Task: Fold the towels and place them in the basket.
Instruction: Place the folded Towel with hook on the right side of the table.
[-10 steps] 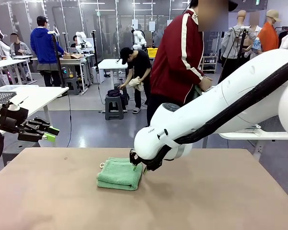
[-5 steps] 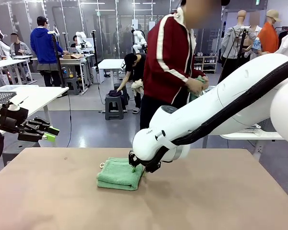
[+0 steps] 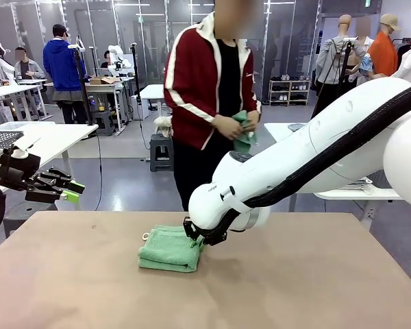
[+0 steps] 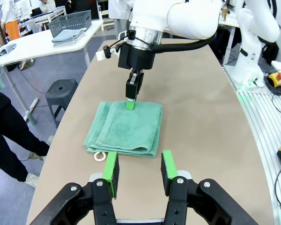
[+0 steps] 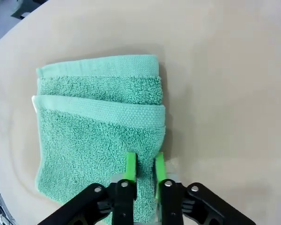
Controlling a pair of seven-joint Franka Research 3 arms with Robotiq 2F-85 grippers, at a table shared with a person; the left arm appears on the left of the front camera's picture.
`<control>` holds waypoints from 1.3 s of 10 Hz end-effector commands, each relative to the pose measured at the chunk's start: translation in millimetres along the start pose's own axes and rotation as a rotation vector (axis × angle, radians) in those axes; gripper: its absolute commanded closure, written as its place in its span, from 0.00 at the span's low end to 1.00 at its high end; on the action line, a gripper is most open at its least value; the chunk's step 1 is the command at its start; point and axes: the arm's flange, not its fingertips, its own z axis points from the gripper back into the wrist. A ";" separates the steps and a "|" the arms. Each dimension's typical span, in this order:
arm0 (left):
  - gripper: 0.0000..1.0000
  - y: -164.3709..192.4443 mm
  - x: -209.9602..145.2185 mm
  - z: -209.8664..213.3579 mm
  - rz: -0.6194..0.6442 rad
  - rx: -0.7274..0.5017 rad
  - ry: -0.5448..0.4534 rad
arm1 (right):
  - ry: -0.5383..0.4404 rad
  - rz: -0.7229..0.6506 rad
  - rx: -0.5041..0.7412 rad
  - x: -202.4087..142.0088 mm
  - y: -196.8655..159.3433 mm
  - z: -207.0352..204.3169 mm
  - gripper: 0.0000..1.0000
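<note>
A folded mint-green towel (image 3: 168,249) lies on the brown table (image 3: 294,281), left of the middle. My right gripper (image 3: 194,240) is down at the towel's right edge. The right wrist view shows the green pads (image 5: 130,168) pinched on the towel (image 5: 98,126) near the middle of its edge. My left gripper (image 3: 63,190) hangs open off the table's left side, holding nothing. In its own view its open fingers (image 4: 139,168) point at the towel (image 4: 125,129) and the right gripper (image 4: 129,104). A person at the far side holds another green towel (image 3: 244,131). The basket (image 4: 70,22) stands on a white side table.
Grey-blue folded cloths (image 4: 68,36) lie beside the basket on the side table (image 4: 33,44). A stool (image 4: 61,91) stands by the table's far edge. The brown table top is bare to the right of the towel and in front of it.
My right gripper's fingers have closed on the towel's edge. The person has turned to face the table and stepped left, still handling a green towel. My left arm has not moved.
</note>
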 end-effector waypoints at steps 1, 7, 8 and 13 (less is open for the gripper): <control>0.52 -2.0 1.9 0.6 0.000 0.006 -0.009 | -0.007 0.009 0.012 1.5 -0.4 -3.9 1.00; 0.52 -2.0 1.9 0.6 0.000 0.006 -0.009 | 0.028 0.072 -0.003 14.5 -49.1 36.0 1.00; 0.52 -2.0 1.9 0.6 0.000 0.006 -0.009 | 0.015 0.075 -0.007 17.6 -67.2 57.4 1.00; 0.52 -2.0 1.9 0.6 0.000 0.006 -0.009 | -0.013 0.099 -0.129 37.1 -183.7 158.7 1.00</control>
